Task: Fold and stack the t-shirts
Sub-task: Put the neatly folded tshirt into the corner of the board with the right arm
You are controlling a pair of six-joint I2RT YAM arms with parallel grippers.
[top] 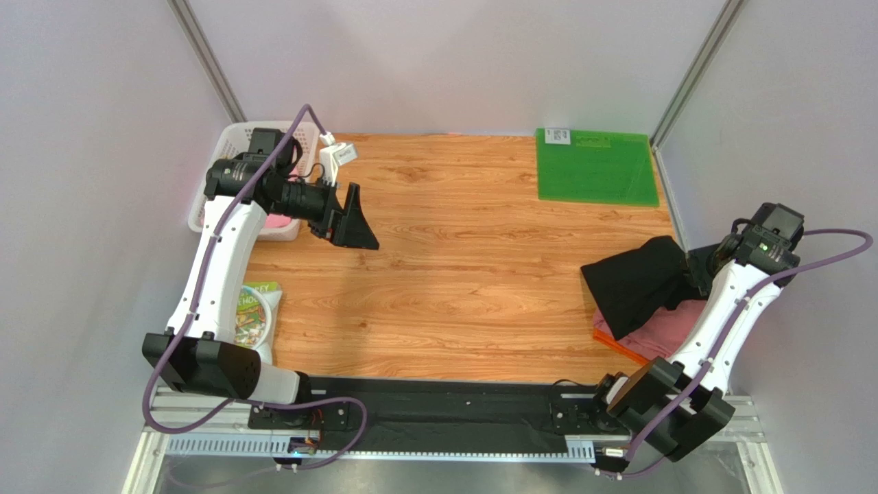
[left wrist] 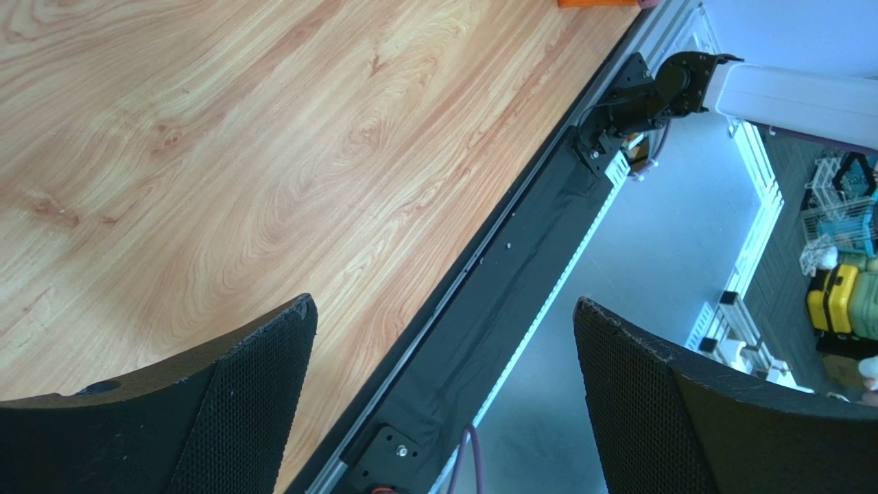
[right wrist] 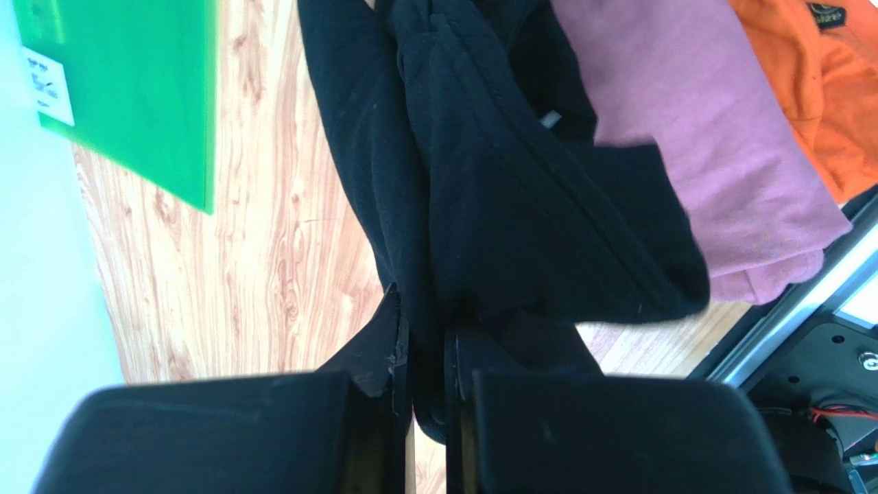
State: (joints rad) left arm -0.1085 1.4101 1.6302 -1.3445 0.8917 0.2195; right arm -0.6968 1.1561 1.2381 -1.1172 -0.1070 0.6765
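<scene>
The black t-shirt hangs from my right gripper at the right side of the table, over the dusty-pink t-shirt, which rests on the orange t-shirt. My right gripper is shut on a fold of the black t-shirt; the cloth runs between its jaws. The pink shirt and the orange shirt show beside it in the right wrist view. My left gripper is open and empty, held above the table at the far left; its fingers stand wide apart.
A stiff green mat lies at the far right corner. A white basket with pink cloth stands at the far left. A green printed packet lies at the left edge. The black front rail runs along the near edge.
</scene>
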